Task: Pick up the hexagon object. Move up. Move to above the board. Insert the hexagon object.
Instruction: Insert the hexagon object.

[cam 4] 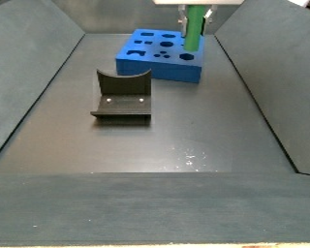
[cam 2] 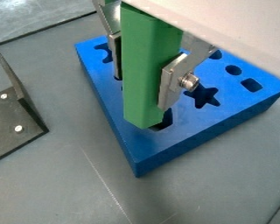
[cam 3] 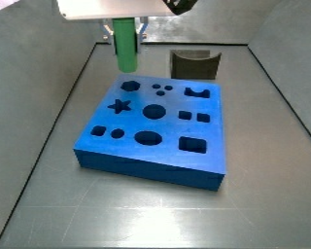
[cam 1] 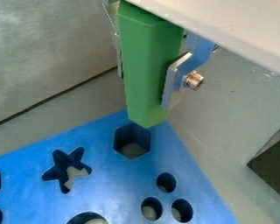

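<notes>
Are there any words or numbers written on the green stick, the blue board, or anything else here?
None: no words, numbers or signs can be read in any view.
The hexagon object, shut in the gripper above the board: plain green.
The board: only cut-out shapes, no writing.
The fixture: plain dark, no label.
The tray floor: bare grey.

Grey metal tray floor [cam 3: 158, 209] with sloped side walls. The board [cam 3: 145, 146] lies flat on it toward the far end in a side view; the fixture [cam 4: 121, 97] stands on it well apart from the board. The gripper [cam 3: 124, 27] (gripping the hexagon object [cam 3: 124, 47]) hangs over the board's corner.
</notes>
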Controlling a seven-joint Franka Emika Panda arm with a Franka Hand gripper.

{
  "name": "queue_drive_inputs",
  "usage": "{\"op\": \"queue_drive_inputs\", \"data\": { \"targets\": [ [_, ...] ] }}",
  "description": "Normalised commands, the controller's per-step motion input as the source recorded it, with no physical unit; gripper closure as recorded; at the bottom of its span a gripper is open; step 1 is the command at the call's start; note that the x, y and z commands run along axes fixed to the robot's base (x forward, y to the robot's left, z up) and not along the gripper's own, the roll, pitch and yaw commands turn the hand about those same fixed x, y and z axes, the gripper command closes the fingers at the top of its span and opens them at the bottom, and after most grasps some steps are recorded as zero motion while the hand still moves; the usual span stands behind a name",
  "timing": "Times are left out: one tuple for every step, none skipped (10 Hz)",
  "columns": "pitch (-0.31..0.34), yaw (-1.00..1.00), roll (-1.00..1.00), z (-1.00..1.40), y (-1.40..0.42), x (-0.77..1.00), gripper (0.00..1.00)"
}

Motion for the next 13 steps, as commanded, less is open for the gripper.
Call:
{"op": "queue_drive_inputs", "data": {
  "targets": [
    [-0.174, 0.0, -0.29, -0.51, -0.02, 0.0, 1.0],
    [0.0, 0.0, 0.0, -0.05, 0.0, 0.0, 1.0],
    [-0.023, 0.02, 0.0, -1.0, -0.31, 0.0, 1.0],
    [-0.014, 0.04, 0.0, -1.0, -0.37, 0.0, 1.0],
    [-0.023, 0.0, 0.0, 0.0, 0.0, 0.0, 1.0],
    [0.0, 0.0, 0.05, -0.02, -0.03, 0.0, 1.0],
    [0.0, 0.0, 0.28, -0.3, -0.13, 0.03, 1.0],
    [0.0, 0.0, 0.01, 0.0, 0.0, 0.0, 1.0],
    [0.037, 0.0, 0.1, -0.14, -0.09, 0.07, 1.0],
    [0.2, 0.0, 0.15, -0.28, -0.13, 0.38, 1.0],
    [0.0, 0.0, 0.0, -0.08, -0.05, 0.02, 1.0],
    [0.051, 0.0, 0.14, -0.43, -0.1, 0.75, 1.0],
    [0.1, 0.0, 0.25, -0.46, -0.12, 0.92, 1.0]
  ]
}}
